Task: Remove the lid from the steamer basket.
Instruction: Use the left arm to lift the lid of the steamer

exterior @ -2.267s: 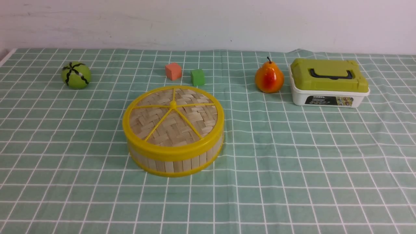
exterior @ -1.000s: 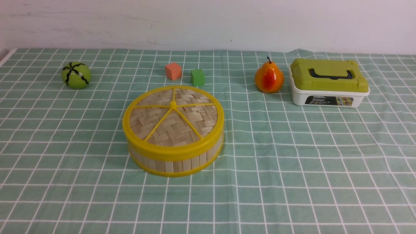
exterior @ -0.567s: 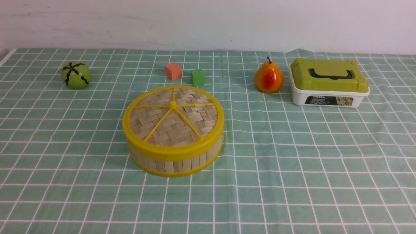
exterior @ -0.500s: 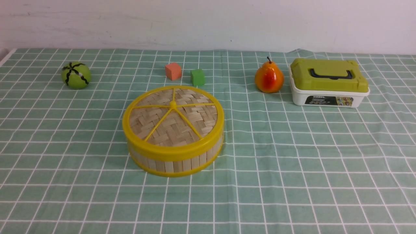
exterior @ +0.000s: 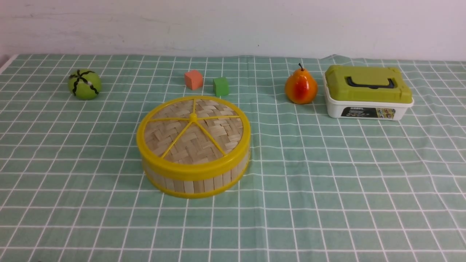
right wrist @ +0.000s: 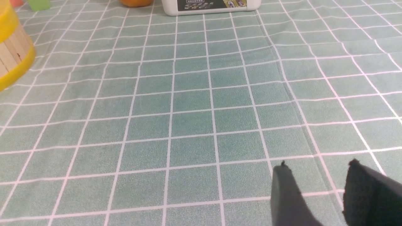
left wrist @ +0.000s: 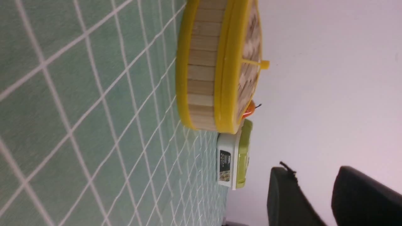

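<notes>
Looking across the table (exterior: 327, 174), we see the steamer basket (exterior: 198, 183) standing a little left of the middle, closer to the front edge than the other things. The lid (exterior: 193, 134) lies flat on top of it, and its yellow rim sits on the rim of the basket all around. Toward the back edge there are a green ball (exterior: 84, 84) near the left corner, an orange cube (exterior: 193, 79) and a green cube (exterior: 221, 86) just behind the basket, and a pear (exterior: 300, 87) beside a white box (exterior: 367, 108) on the right side. In the left wrist view the left gripper (left wrist: 314, 179) has its two fingers apart with nothing between them, and it is not touching the basket, whose side wall shows ahead of it. In the right wrist view the right gripper (right wrist: 317, 175) is also spread and empty, above the table and well apart from the basket.
</notes>
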